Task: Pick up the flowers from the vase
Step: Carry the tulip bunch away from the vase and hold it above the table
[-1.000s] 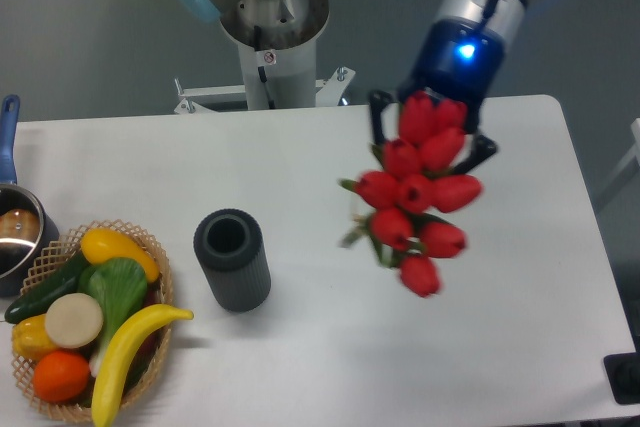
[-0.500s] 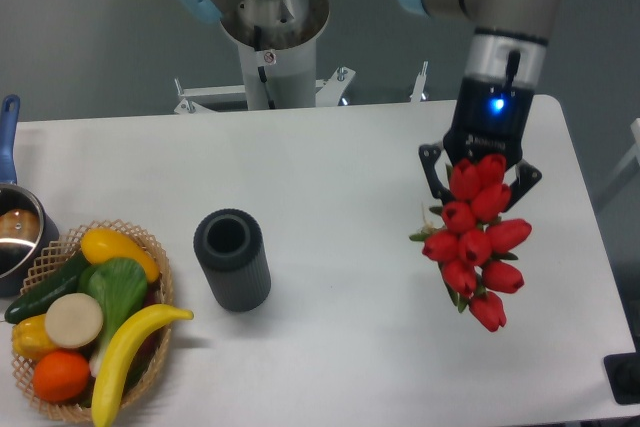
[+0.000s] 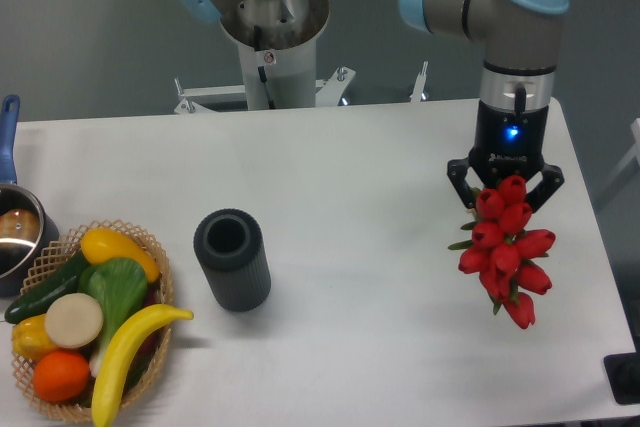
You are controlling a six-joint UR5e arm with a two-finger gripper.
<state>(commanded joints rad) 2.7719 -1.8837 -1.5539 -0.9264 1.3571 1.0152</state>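
Note:
The flowers [image 3: 506, 249], a bunch of glossy red tulip buds with bits of green, hang at the right side of the table. My gripper [image 3: 505, 187] is shut on the upper end of the bunch, its black fingers on either side of the top buds. The vase [image 3: 232, 259], dark grey and ribbed, stands upright and empty at the left centre, well apart from the flowers and the gripper.
A wicker basket [image 3: 150, 347] of fake fruit and vegetables sits at the front left. A blue-handled steel pot [image 3: 14, 227] is at the left edge. The arm's base [image 3: 270, 27] stands behind the table. The table's right edge lies close to the flowers.
My gripper has carried the flowers rightward and lower, toward the table's right side. The bunch now hangs more vertically. The vase has not moved.

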